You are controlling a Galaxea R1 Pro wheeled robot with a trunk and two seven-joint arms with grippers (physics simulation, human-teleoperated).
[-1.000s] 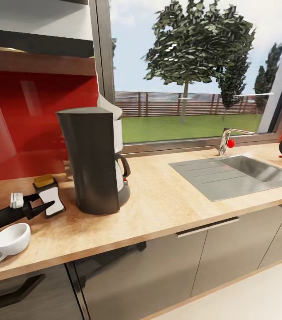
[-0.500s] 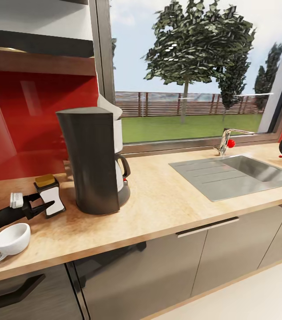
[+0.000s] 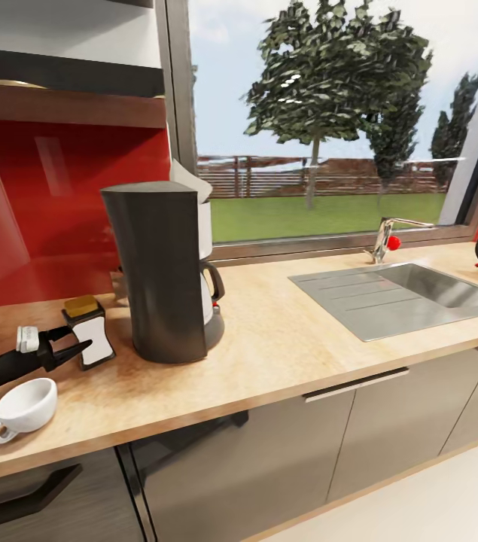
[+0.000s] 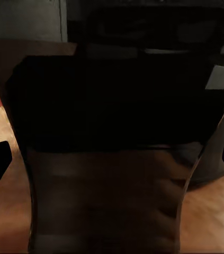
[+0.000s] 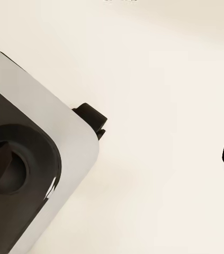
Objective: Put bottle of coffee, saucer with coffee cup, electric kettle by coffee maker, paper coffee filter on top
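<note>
The left gripper moved with the camera; left jaws (image 3: pixel 80 347) spread beside blank-labelled bottle of coffee (image 3: pixel 90 331).

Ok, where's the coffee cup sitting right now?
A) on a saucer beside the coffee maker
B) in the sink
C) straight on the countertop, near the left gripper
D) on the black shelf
C: the coffee cup sits directly on the countertop, just below the left gripper, with no saucer under it.
</note>
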